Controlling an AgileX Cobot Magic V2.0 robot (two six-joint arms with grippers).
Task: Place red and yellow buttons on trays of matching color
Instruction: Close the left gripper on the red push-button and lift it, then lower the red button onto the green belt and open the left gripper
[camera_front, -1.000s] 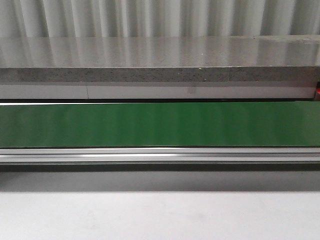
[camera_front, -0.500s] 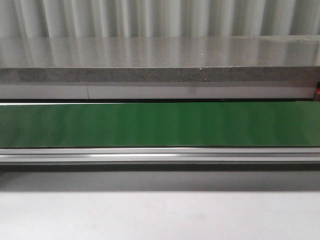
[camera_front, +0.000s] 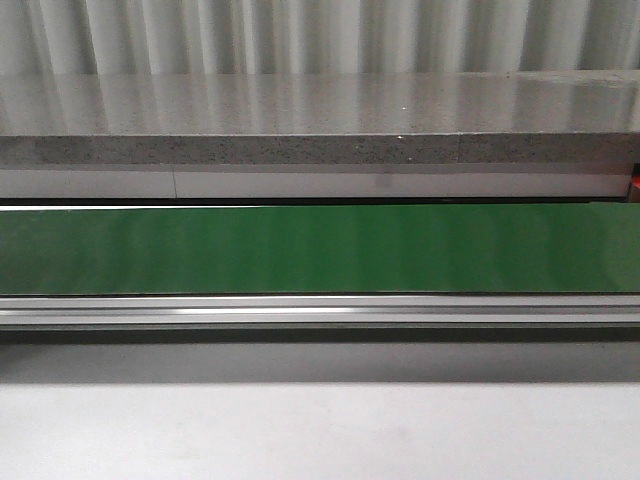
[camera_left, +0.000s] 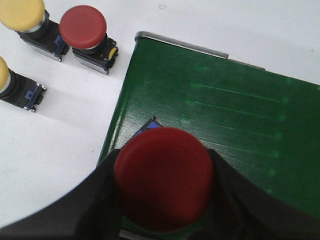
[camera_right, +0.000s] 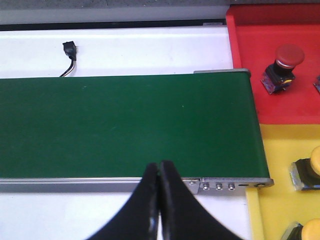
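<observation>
In the left wrist view my left gripper (camera_left: 162, 185) is shut on a red button (camera_left: 164, 177) and holds it over the end of the green conveyor belt (camera_left: 220, 110). On the white table beside the belt stand another red button (camera_left: 84, 27) and two yellow buttons (camera_left: 22, 12) (camera_left: 4, 75). In the right wrist view my right gripper (camera_right: 159, 172) is shut and empty at the belt's edge (camera_right: 125, 125). A red tray (camera_right: 280, 75) holds a red button (camera_right: 282, 65). A yellow tray (camera_right: 280, 165) holds two yellow buttons (camera_right: 310, 172) (camera_right: 306, 231). The front view shows only the bare belt (camera_front: 320, 250).
A grey stone ledge (camera_front: 320, 125) runs behind the belt, and an aluminium rail (camera_front: 320, 312) in front. A small black connector on a cable (camera_right: 70, 52) lies on the white table beyond the belt.
</observation>
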